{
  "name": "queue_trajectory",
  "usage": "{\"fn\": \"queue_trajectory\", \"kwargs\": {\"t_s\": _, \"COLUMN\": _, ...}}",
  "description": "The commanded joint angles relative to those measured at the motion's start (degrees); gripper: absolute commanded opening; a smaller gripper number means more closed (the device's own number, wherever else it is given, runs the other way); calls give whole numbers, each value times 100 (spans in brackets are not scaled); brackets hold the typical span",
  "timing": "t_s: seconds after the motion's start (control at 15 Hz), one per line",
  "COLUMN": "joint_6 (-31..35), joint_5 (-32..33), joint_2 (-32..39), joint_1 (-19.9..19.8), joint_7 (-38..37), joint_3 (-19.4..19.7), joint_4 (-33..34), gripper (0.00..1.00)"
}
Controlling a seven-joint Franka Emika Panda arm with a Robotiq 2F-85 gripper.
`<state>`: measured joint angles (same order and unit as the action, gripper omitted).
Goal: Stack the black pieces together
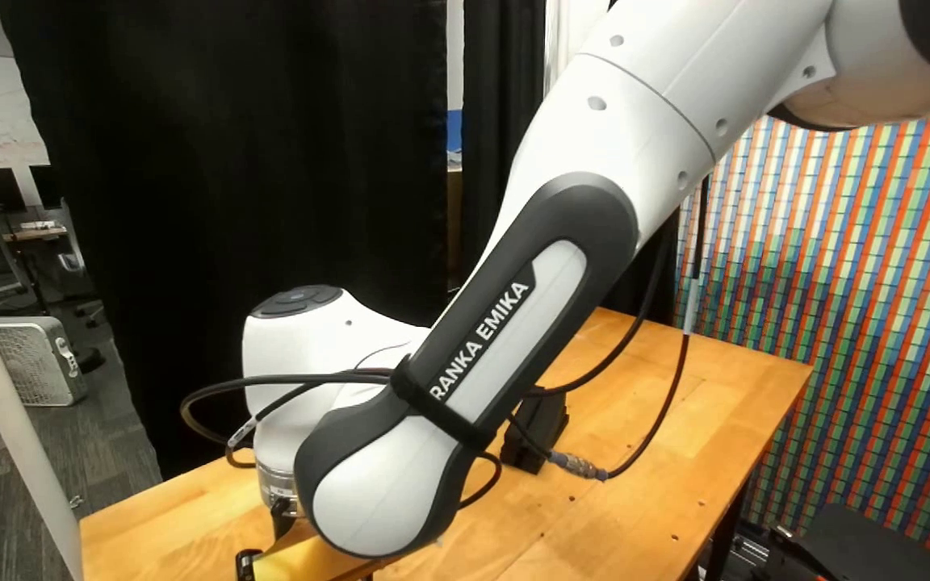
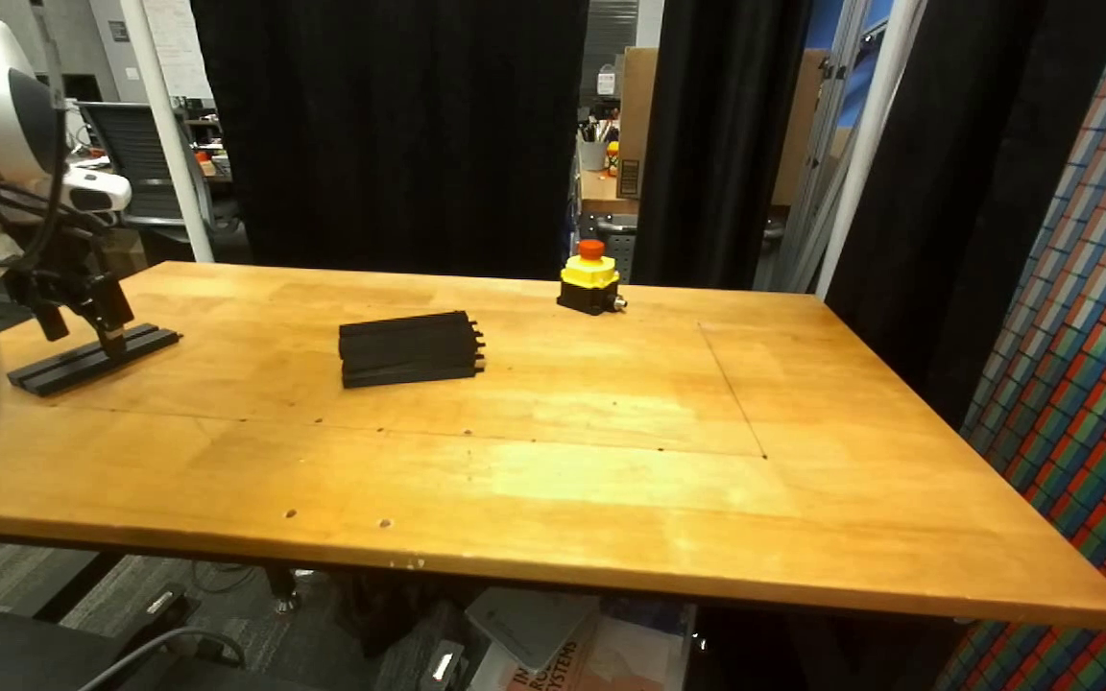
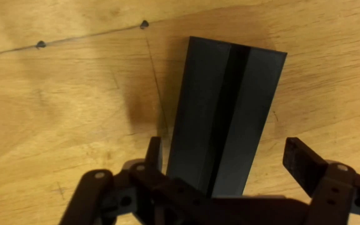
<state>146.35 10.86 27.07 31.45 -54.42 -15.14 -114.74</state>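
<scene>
My gripper [image 3: 223,145] stands open over a grooved black piece [image 3: 220,115] lying on the table. In the wrist view its fingers flank that piece: the left one is close to its edge, the right one farther off, with wood showing in both gaps. The piece's near end is hidden behind the gripper. In an exterior view, this same black piece [image 2: 59,372] lies at the table's left under the gripper [image 2: 83,336]. Several more black pieces [image 2: 409,350] sit together farther right, pegs at one end; part of that group [image 1: 546,420] shows behind the arm.
A yellow and black box with a red button [image 2: 590,276] stands at the back of the table [image 2: 611,499]. A cable with a metal connector [image 1: 578,466] hangs from the arm beside the grouped pieces. Black curtains [image 2: 390,134] close off the back.
</scene>
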Motion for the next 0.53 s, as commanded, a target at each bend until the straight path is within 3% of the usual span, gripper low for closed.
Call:
{"fn": "queue_trajectory", "kwargs": {"t_s": 0.0, "joint_6": 85, "joint_5": 9, "joint_2": 157, "joint_1": 274, "joint_7": -6, "joint_3": 266, "joint_4": 268, "gripper": 100}}
{"fn": "queue_trajectory", "kwargs": {"t_s": 0.47, "joint_6": 9, "joint_5": 83, "joint_2": 187, "joint_1": 581, "joint_7": -102, "joint_3": 619, "joint_4": 335, "gripper": 100}}
